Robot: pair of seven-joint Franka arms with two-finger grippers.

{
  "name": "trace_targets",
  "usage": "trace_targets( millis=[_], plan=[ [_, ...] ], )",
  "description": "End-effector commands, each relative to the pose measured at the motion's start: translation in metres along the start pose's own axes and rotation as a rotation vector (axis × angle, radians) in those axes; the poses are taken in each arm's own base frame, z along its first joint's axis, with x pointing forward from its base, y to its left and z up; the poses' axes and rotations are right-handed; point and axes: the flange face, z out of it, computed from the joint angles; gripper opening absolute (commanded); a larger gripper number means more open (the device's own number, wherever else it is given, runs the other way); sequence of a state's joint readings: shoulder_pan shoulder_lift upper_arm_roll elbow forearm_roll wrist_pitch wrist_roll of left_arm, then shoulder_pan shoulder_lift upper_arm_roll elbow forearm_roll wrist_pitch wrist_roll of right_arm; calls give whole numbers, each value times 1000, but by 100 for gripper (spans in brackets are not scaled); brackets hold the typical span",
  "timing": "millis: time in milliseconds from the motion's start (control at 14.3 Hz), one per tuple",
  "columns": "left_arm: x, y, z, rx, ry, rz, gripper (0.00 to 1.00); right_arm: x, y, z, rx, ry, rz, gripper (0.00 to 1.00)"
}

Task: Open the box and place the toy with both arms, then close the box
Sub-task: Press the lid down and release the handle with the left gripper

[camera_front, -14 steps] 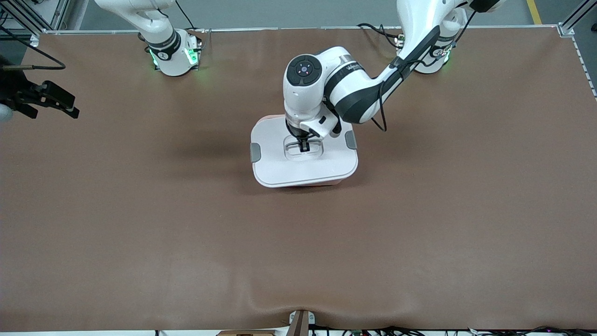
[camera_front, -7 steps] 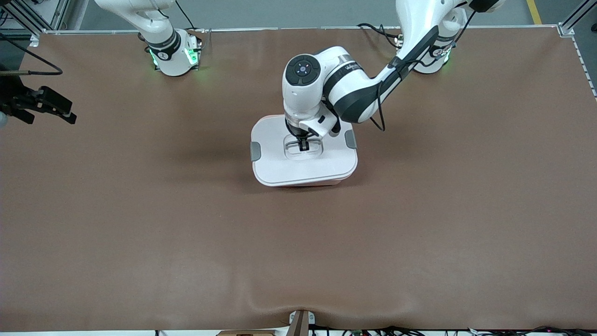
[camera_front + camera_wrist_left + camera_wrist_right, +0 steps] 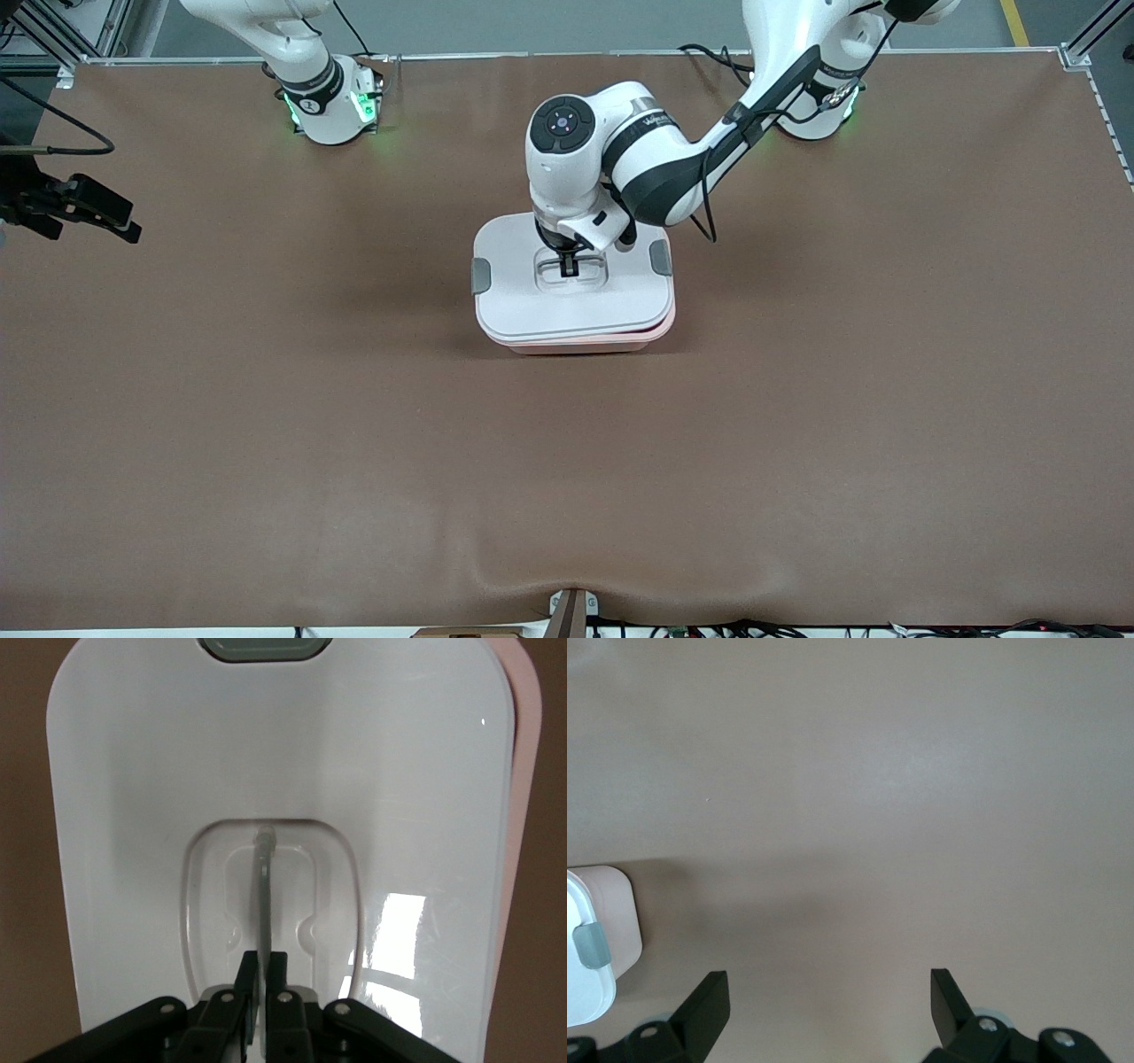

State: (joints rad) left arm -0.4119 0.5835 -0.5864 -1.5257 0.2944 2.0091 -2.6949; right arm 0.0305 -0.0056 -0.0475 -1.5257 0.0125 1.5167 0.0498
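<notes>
A: The left gripper (image 3: pixel 568 266) is sitting down in the recessed centre of the white lid (image 3: pixel 567 306), its fingers (image 3: pixel 276 979) pinching tight on the thin handle bar (image 3: pixel 263 895) there

B: And the lid is sitting askew: a strip of the pink box (image 3: pixel 580 344) is peeking out along the edge nearest the front camera. The tub is standing mid-table, and one grey clip (image 3: pixel 480 276) is showing at each end of the lid

A: What is inside is being hidden completely by that lid, so the toy is nowhere to be made out

B: The right gripper (image 3: pixel 829 992) is waiting over bare brown table (image 3: pixel 266 425) at the right arm's end, jaws spread wide and holding nothing; in the front view it is being cut off by the edge
</notes>
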Motion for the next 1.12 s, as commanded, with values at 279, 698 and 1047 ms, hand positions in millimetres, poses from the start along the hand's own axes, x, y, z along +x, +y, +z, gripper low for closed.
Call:
trace_targets(
  millis=[279, 698, 1047],
  plan=[
    [19, 12, 7, -10, 38, 25, 0, 0, 31, 0, 21, -33, -58, 100],
    [23, 23, 7, -9, 27, 11, 0, 0, 38, -3, 17, -24, -47, 100],
    [21, 23, 14, -1, 25, -12, 0, 1, 35, -3, 19, -19, -45, 100]
  ],
)
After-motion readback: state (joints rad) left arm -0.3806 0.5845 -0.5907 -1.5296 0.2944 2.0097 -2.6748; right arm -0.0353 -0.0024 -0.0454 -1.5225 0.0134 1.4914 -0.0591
